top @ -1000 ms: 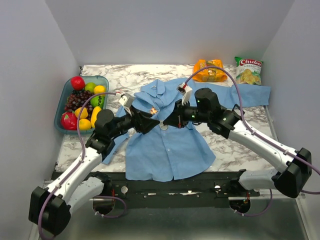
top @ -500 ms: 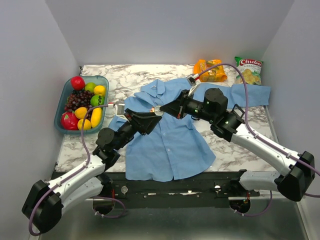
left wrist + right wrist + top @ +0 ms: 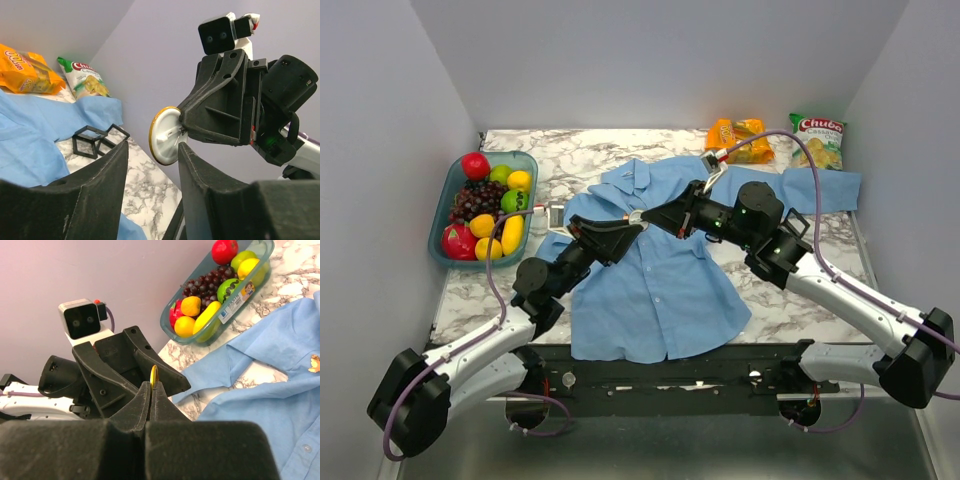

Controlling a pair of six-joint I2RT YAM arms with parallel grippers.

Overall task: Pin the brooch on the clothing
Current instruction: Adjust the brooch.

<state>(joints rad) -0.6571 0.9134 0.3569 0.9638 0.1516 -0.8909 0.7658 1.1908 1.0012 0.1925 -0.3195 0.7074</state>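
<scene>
The light blue shirt [image 3: 660, 290] lies flat on the marble table, collar to the back. A tiny orange brooch [image 3: 315, 363] sits on its cloth near the collar. My right gripper [image 3: 644, 217] is shut on a round disc [image 3: 154, 375] with a white back and a yellow rim, held edge-on above the shirt. The disc's back and its thin pin show in the left wrist view [image 3: 165, 135]. My left gripper [image 3: 623, 230] is open, tip to tip with the right one, and its fingers [image 3: 195, 165] flank the disc without touching it.
A tray [image 3: 440, 215] of fruit stands at the left edge. An orange snack bag [image 3: 740, 140] and a green chips bag [image 3: 817, 140] lie at the back right. Black hexagonal frames [image 3: 97, 140] lie beside the shirt's right sleeve [image 3: 820, 190].
Both grippers have risen off the shirt's front and moved back toward the collar. The disc has stayed in the right gripper, and the left fingers now point up at it.
</scene>
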